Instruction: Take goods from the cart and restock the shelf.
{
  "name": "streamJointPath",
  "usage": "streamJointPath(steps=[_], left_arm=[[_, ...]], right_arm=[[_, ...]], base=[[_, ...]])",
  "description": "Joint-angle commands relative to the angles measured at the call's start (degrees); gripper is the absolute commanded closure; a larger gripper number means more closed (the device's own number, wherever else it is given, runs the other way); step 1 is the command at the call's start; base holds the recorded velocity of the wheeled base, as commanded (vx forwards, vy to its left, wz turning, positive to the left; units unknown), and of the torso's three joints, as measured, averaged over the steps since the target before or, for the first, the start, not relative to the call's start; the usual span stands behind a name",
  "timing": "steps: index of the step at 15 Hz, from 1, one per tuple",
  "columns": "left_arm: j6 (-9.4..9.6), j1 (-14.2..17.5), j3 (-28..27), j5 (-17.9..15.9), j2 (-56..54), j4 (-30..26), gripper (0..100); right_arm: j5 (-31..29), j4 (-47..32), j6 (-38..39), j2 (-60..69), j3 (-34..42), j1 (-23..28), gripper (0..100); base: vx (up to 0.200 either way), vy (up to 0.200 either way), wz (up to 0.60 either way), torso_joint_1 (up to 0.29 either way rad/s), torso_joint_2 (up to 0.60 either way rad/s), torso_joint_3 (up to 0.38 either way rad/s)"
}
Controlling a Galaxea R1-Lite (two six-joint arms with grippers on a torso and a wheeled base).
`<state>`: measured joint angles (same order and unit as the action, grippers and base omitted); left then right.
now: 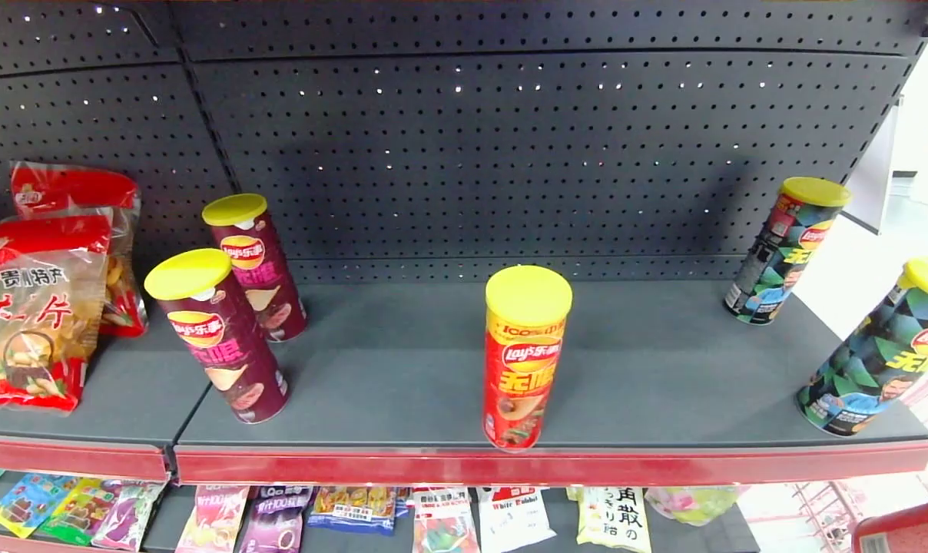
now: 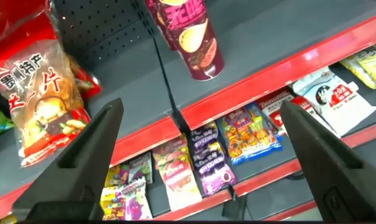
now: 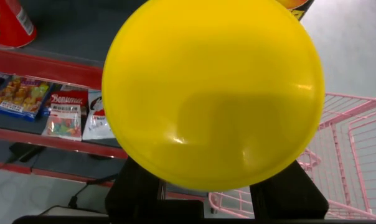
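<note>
Head view, shelf: we see the dark shelf with a red front lip and a pegboard back.
Head view, cans: two maroon cans stand at the left, a red can stands at the front middle, and two dark patterned cans stand at the right end. All rest on their bases with yellow lids up, the groups well apart.
Head view, surroundings: snack bags lean at the far left, and small packets fill the lower shelf.
Left wrist view, left claw: the left claw is released. Its dark fingers are spread wide with nothing between them.
Left wrist view, beyond it: past the fingers we see one of the maroon cans, a snack bag, the front lip and the packets below.
Right wrist view, held can: this view brings in the held can. The right claw is clenched on it, its black fingers coming up on either side beneath the lid.
Right wrist view, place: we see the held can against the front lip and the floor, near the shelf's right end, with the pink wire cart to one side.
Right wrist view, axis: its long axis runs straight at the wrist camera, yellow lid facing us.
Right wrist view, in the way: the lid hides the can's own body and much of the shelf. Round its edge we see the red can's base and some packets.
</note>
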<state>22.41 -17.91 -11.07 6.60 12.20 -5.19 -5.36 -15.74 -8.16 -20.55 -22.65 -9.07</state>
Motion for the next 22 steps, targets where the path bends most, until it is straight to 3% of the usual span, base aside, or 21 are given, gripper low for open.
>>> streamJointPath(steps=[1,6,7,9,11,13,14,17,22], left_arm=[[0.01,-0.02,0.43,-0.09,-1.3,-0.08,0],[-0.08,0.15,3.33,1.67,-5.0,-0.17,0],[-0.7,0.24,4.21,2.46,-7.02,-0.17,0],[-1.4,0.24,4.04,5.09,-6.84,-0.17,0],[-4.3,0.42,4.3,8.52,-6.84,-0.34,0],[-9.49,0.51,4.21,8.52,-6.75,-1.31,0],[-10.1,0.51,4.04,8.52,-6.75,-1.93,0],[-10.28,0.59,4.3,8.79,-7.28,-2.89,0],[-10.54,2.79,4.13,8.96,-6.67,-3.07,0]], right_arm=[[0.27,0.01,-0.11,1.66,-0.29,-0.16,100],[4.75,1.32,-0.37,-6.78,-5.91,-0.51,100],[8.26,4.31,-1.34,-16.54,-9.87,-0.69,100],[8.44,9.23,-3.53,-24.36,-11.36,-2.27,100],[8.26,17.5,-3.8,-33.06,-12.07,-5.34,100],[7.91,19.25,-3.71,-39.3,-15.85,-8.16,100],[7.91,19.25,-3.71,-41.41,-17.52,-8.42,100],[8.26,19.25,-3.53,-51.96,-27.18,-8.86,100],[8.53,19.17,-2.66,-63.91,-36.24,-11.76,100]], base=[[0.0,0.0,0.0,0.0,0.0,0.0],[0.0,0.0,0.0,0.0,0.0,0.0],[0.0,0.0,0.0,0.0,0.0,0.0],[0.0,0.0,0.0,0.0,0.0,0.0],[0.0,0.0,0.0,0.0,0.0,0.0],[0.0,0.0,0.0,0.0,0.0,0.0],[0.0,0.0,0.0,0.0,0.0,0.0],[0.0,0.0,0.0,0.0,0.0,0.0],[0.0,0.0,0.0,0.0,0.0,0.0]])
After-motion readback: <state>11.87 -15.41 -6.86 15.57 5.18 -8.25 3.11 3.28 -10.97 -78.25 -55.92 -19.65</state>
